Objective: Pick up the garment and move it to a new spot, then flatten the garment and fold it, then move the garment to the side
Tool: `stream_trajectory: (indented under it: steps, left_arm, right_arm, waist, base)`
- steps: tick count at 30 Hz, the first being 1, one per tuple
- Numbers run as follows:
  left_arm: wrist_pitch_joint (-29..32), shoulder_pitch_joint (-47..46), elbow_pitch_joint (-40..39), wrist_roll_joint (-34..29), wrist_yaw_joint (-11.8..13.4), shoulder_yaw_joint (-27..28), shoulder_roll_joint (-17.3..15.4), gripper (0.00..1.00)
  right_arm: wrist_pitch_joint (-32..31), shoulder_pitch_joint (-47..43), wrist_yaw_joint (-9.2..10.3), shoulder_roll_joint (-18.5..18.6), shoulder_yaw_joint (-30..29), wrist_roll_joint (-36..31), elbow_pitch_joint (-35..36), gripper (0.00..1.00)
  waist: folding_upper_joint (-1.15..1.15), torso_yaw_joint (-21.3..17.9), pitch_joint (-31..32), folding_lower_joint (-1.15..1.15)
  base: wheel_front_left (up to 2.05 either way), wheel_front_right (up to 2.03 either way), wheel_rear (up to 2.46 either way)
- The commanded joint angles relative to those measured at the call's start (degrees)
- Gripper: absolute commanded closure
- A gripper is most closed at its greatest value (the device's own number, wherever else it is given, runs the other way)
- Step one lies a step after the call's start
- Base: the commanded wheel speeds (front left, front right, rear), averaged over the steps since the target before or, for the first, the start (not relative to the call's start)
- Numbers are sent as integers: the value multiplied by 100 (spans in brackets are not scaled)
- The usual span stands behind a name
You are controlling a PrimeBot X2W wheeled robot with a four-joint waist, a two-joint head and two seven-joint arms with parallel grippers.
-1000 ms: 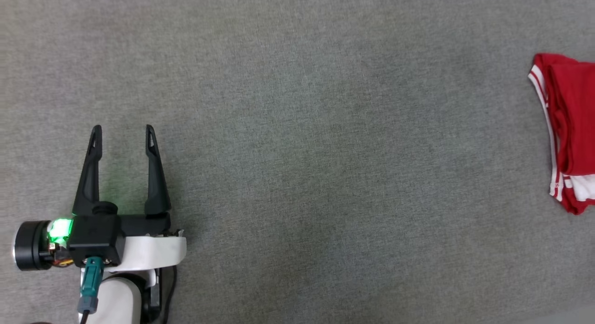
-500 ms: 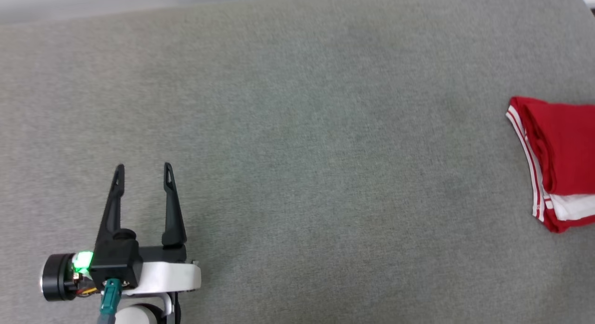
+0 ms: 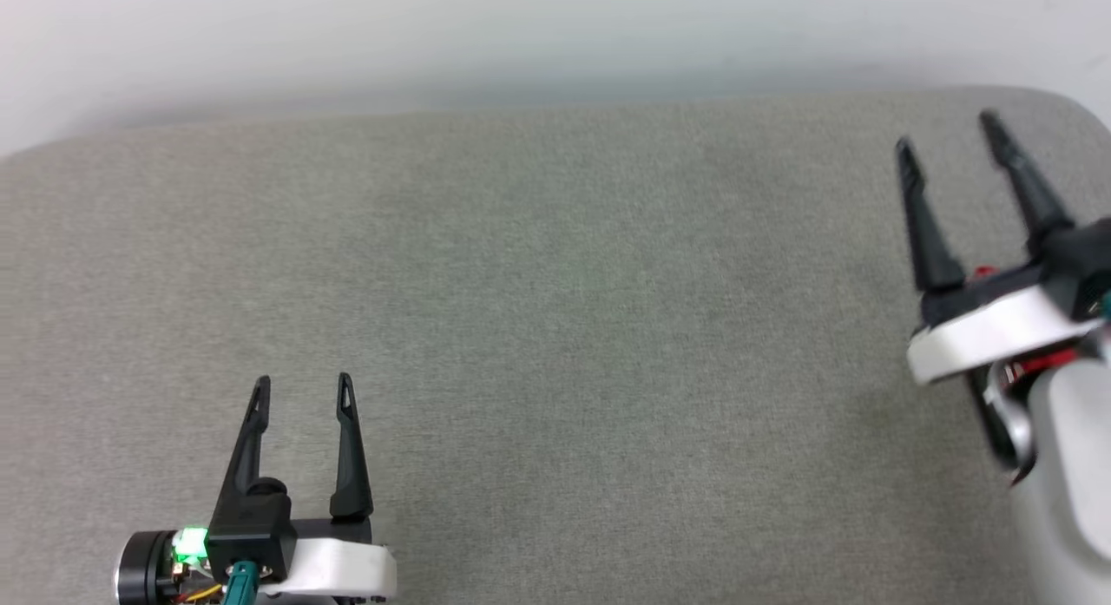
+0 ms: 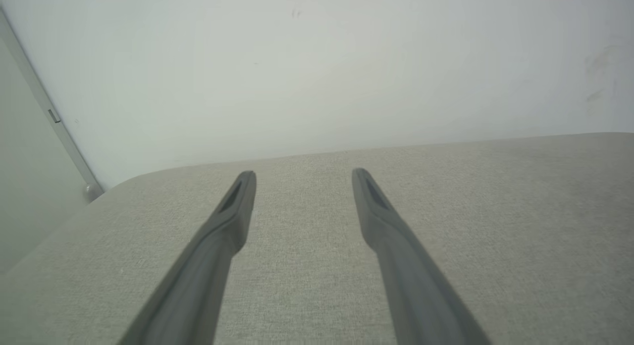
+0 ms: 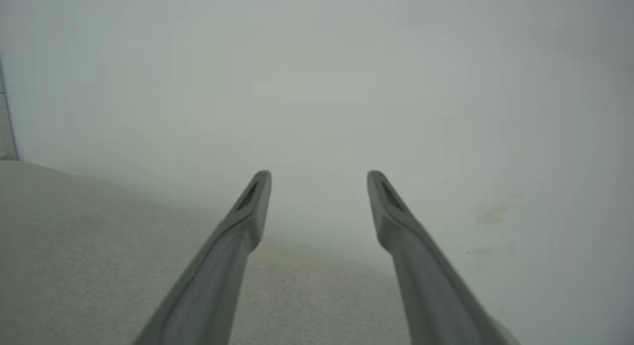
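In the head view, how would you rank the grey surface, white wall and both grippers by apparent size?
1. grey surface
2. white wall
3. right gripper, looking longer than the left gripper, though perhaps only nearer the camera.

The head camera looked down from above on the grey counter (image 3: 555, 327), the pale wall (image 3: 555, 32) across its top. Both wrist cameras sat low over that counter, sighting along the left fingers (image 4: 228, 226) and right fingers (image 5: 245, 221) toward the same wall.

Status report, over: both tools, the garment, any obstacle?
Left tool open, empty. Right tool open, empty. Garment in neither grip; red glimpse by right tool, cannot confirm. No obstacle seen on grey surface.
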State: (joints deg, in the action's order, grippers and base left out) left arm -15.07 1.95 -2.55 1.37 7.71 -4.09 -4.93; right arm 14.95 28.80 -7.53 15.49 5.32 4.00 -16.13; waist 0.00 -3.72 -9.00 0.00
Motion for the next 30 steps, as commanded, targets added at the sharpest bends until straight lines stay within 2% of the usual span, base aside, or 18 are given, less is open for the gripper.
stream_trajectory:
  steps: [1,9,16,23,30]
  left_arm:
    - [-13,86,39,30,-18,-11,14,0]
    - [-13,279,164,7,-92,-38,56,0]
    - [-13,450,274,-13,-200,-92,70,0]
    - [-13,576,376,8,-274,-133,87,0]
    - [-13,617,386,57,-304,-90,101,0]
  right_arm:
    - [19,-339,8,-170,15,58,148,0]
    - [20,-1718,8,-756,-408,274,450,0]
    - [21,-2722,7,-1088,-765,282,899,0]
    - [22,-3420,7,-1231,-931,333,1404,0]
    - [22,-3692,7,-1268,-995,354,1681,0]
  waist:
    - [0,131,196,0]
    - [0,254,525,0]
    - [0,327,742,0]
    - [0,378,879,0]
    - [0,383,921,0]
  base:
    - [0,0,0]
    - [0,0,0]
    - [0,0,0]
    - [0,0,0]
    - [0,0,0]
